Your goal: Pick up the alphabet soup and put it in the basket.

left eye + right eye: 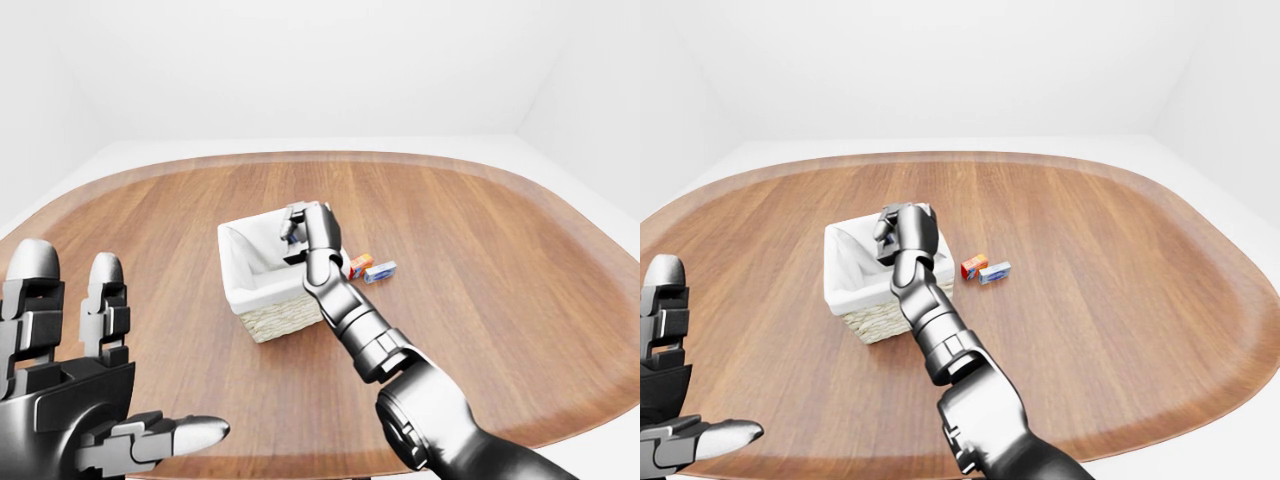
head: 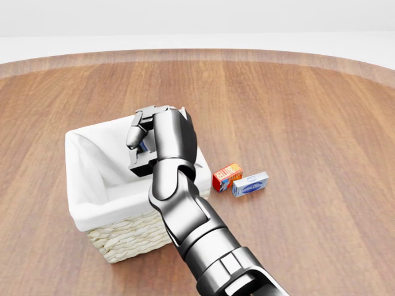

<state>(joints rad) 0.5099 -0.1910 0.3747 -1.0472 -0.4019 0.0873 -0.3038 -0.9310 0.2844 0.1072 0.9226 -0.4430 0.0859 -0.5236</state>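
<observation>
Landmark: the white-lined woven wicker basket [image 2: 117,203], sitting on the round brown wooden table [image 2: 308,111].

Right hand [image 2: 145,145], chrome w/ dark fingers, hangs over the basket's open top, near its right-hand wall in the head view. Fingers curled round something small; only a blue sliver shows between them, w/ no label legible. Judged to be the alphabet soup can [image 2: 143,147], though the pics alone don't prove it. So the hand reads as clenched on the can, not released.

Left hand [image 1: 70,390] is well apart from the basket, at the bottom-left corner of the left-eye view, fingers spread wide, holding nothing.

Just right of the basket in the head view: a small red-and-orange box [image 2: 226,176] and, touching or nearly touching it, a small blue-and-white box [image 2: 250,184]. Both lie on the table, not part of the job.

Progress, as a judgement: pickup done, carry to basket approx. done. Left to do: lower a bit into the liner, let go, pull the arm out. Basket interior looks empty so far; the arm hides part of it.
</observation>
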